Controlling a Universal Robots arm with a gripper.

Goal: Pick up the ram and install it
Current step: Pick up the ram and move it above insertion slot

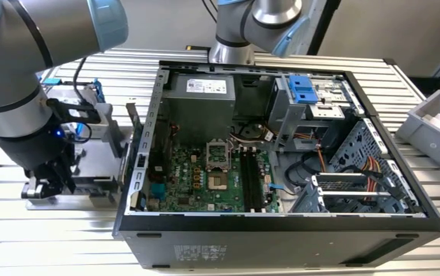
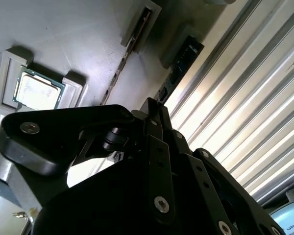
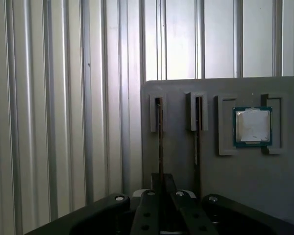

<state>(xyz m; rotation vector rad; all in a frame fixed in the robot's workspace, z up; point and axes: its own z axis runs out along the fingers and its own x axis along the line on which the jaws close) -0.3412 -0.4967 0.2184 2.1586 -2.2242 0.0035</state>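
The end effector [image 3: 161, 182] is clenched on the edge of the ram [image 3: 160, 137], its pads pressed narrow against the thin stick. The ram stands on edge in a slot of the grey holder plate [image 3: 225, 176]. A second stick [image 3: 198, 132] sits just beside it and a square processor chip [image 3: 253, 126] lies further along. The plate rests on the ribbed tabletop [image 3: 63, 122], beside the open computer case [image 1: 281, 221] at the exterior view's left. I judge this the pick-up step, with the stick not yet lifted. Freeing it calls for a straight pull up out of the slot, and the motherboard's black memory slots [image 1: 251, 178] are close together.
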